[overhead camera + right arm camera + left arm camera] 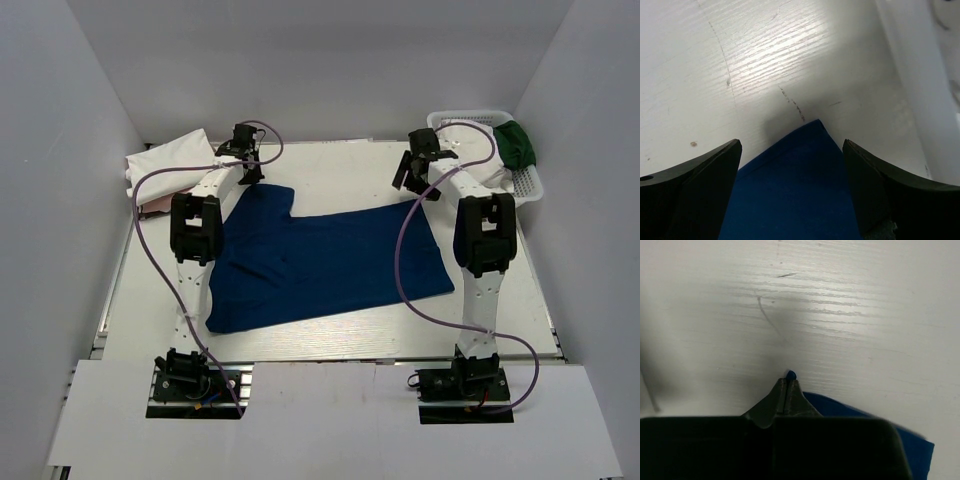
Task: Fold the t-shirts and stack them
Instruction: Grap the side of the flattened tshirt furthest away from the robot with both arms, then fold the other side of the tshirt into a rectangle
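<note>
**Item:** royal-blue t-shirt (320, 262), laid flat, already folded in half lengthwise.

**Left gripper** (788, 384): at the shirt's far-left corner. Jaws are pressed together, with a nub of blue cloth showing at their tips, so the corner is pinched.

**Right gripper** (791, 150): at the shirt's far-right corner. Jaws are spread wide, one finger on either side of the corner point, holding nothing.

**Beyond the shirt:**
- Left of its far edge: white shirt (170, 158), with a pale pink one (152, 208) showing beneath.
- Right of its far edge: white lattice basket (530, 185) holding a dark green shirt (518, 145).
- Beneath: white wood-grain table (330, 165).

**Step, as judged:** securing both far corners for the next fold.

**Next move calls for:** the right jaws to drop and close on their corner, then both arms to lift evenly and carry the far edge toward the near one.
</note>
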Robot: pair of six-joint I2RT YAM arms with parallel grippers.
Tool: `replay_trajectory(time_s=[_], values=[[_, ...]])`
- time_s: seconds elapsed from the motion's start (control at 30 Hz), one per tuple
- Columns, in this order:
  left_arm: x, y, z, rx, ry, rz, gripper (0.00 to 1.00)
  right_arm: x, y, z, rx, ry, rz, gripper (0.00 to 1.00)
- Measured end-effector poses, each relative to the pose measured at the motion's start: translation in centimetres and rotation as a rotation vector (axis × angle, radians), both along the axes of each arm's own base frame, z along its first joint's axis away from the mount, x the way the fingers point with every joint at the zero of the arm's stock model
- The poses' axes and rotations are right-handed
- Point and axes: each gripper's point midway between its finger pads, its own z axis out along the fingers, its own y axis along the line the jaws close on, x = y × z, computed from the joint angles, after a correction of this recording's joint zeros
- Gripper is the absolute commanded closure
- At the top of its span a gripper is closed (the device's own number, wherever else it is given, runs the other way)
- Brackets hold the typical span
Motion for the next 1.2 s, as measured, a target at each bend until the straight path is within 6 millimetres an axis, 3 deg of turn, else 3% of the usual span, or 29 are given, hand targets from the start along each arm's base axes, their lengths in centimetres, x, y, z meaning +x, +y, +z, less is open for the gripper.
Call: replay_trajectory(time_s=[0.23, 0.43, 0.47, 0.57, 0.63, 0.97, 1.07, 1.2], values=[[0.0, -0.8, 0.2, -0.02, -0.016, -0.061, 1.0, 0.4, 0.6, -3.0, -0.007, 0.044, 0.011, 0.17], [-0.7, -1.0, 0.3, -0.003, -0.026, -0.119, 1.0, 0.9, 0.2, -3.7, -0.03, 0.049, 0.008, 0.42], [-1.0, -1.0, 0.3, -0.002, -0.024, -0.125, 1.0, 0.9, 0.0, -3.7, -0.031, 0.049, 0.003, 0.55], [-2.2, -1.1, 0.4, 0.005, -0.017, -0.143, 1.0, 0.9, -0.4, -3.9, -0.038, 0.049, -0.009, 0.76], [-2.9, -1.0, 0.6, 0.006, -0.015, -0.148, 1.0, 0.8, -0.6, -3.9, -0.035, 0.039, -0.023, 1.0], [-5.6, -1.6, 5.8, -0.005, -0.122, -0.172, 1.0, -2.0, -0.5, -2.9, -0.037, 0.016, -0.01, 1.0], [-7.7, -1.9, 7.4, -0.008, -0.145, -0.175, 1.0, -3.2, -0.6, -1.3, -0.043, -0.026, -0.002, 1.0], [-12.0, -2.3, 9.1, -0.035, -0.162, -0.169, 1.0, -5.3, -0.7, 1.7, -0.047, -0.097, 0.008, 1.0]])
